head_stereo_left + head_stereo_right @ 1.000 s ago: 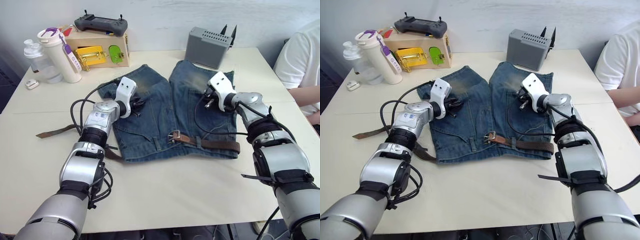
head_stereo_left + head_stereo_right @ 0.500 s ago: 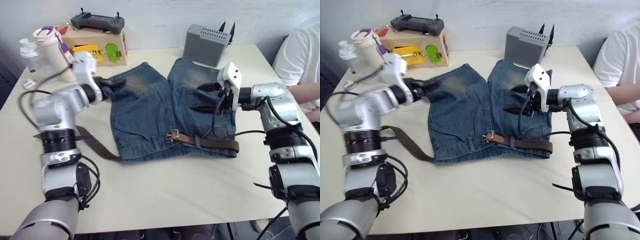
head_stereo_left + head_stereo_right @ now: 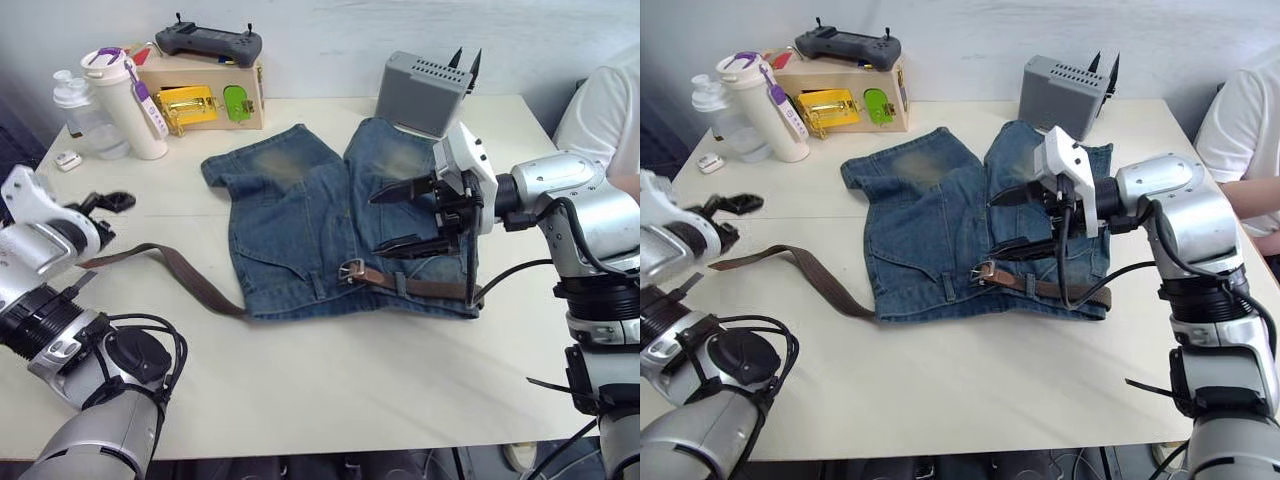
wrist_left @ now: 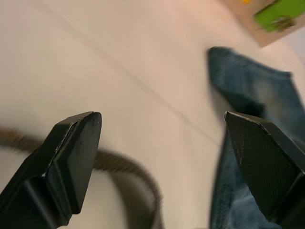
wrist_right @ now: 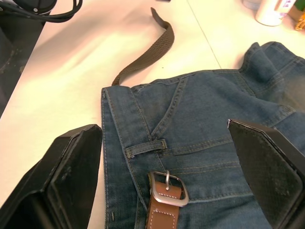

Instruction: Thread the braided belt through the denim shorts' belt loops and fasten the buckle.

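Note:
The denim shorts (image 3: 300,225) lie flat mid-table, waistband toward me. The braided belt (image 3: 175,265) trails from the waistband's left corner across the table to the left. Its leather part (image 3: 430,288) lies along the right half of the waistband, and the silver buckle (image 3: 352,270) sits near the middle. A belt loop (image 5: 145,147) lies just beyond the buckle (image 5: 167,187). My right gripper (image 3: 398,218) hovers open over the right leg, pointing at the buckle and holding nothing. My left gripper (image 3: 98,238) is open at the far left, above the belt's end and away from the shorts.
At the back left stand a cardboard box (image 3: 205,95) with a black controller (image 3: 205,42) on top, a white bottle (image 3: 125,105) and a clear bottle (image 3: 82,115). A grey box (image 3: 425,95) stands behind the shorts. A person in a white shirt (image 3: 610,110) sits at the right.
Both grippers left the shorts' legs and opened wide. The left arm swung back to the table's left edge. The right arm lifted and turned toward the buckle.

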Controlling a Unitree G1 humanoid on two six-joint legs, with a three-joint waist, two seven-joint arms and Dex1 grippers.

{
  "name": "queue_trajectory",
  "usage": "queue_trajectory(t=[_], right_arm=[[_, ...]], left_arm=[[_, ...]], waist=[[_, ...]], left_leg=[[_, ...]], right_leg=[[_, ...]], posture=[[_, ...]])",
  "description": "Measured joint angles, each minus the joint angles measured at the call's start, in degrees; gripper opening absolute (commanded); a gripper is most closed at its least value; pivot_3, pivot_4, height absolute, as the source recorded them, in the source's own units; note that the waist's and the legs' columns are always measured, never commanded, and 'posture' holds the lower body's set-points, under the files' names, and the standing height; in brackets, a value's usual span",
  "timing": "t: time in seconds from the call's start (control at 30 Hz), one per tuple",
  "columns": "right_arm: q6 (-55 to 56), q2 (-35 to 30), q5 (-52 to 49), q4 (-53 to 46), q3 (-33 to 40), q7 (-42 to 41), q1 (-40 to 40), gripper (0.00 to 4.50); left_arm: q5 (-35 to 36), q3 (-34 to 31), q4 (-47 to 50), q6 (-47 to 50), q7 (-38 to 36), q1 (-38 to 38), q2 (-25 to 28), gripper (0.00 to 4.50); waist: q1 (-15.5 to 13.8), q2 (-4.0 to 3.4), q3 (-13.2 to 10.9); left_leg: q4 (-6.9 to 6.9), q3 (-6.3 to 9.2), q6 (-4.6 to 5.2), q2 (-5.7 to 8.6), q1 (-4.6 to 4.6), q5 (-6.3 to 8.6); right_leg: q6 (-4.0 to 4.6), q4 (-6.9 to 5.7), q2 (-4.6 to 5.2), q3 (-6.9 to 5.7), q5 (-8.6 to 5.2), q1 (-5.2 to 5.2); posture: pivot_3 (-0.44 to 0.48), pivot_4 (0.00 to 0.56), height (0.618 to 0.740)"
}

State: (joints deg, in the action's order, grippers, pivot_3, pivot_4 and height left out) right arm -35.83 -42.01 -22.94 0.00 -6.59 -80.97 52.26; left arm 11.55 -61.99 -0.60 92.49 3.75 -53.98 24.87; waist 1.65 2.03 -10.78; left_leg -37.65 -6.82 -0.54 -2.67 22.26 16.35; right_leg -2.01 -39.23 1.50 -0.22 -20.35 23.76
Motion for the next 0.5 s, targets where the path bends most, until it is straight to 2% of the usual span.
queue_trajectory(t=[0.1,0.23,0.5], right_arm=[[0.0,-0.3,0.1,0.1,0.0,0.1,0.0,4.46],[0.0,-0.4,0.3,0.3,0.0,0.5,0.0,4.46],[0.0,-0.6,0.6,0.6,0.0,1.8,0.0,4.46]], left_arm=[[-1.6,-5.1,0.2,0.0,2.8,-2.0,-1.1,4.50],[-3.7,-8.7,1.9,0.1,6.5,-4.4,-4.0,4.50],[-8.3,-10.2,6.7,0.1,11.0,-6.0,-10.0,4.50]], waist=[[-0.1,0.17,-0.1],[-0.1,0.18,-0.1],[0.0,0.19,-0.1]], left_leg=[[-0.02,0.07,-0.02,0.01,0.00,0.01],[-0.01,0.10,-0.04,0.03,0.00,0.02],[0.03,0.08,-0.09,-0.01,-0.01,0.03]], right_leg=[[0.00,0.02,0.03,-0.08,0.00,-0.04],[0.00,0.04,0.05,-0.13,0.00,-0.07],[0.00,0.05,0.01,-0.16,0.00,-0.05]], posture=[[0.000,0.150,0.735],[0.000,0.150,0.735],[0.000,0.150,0.735]])
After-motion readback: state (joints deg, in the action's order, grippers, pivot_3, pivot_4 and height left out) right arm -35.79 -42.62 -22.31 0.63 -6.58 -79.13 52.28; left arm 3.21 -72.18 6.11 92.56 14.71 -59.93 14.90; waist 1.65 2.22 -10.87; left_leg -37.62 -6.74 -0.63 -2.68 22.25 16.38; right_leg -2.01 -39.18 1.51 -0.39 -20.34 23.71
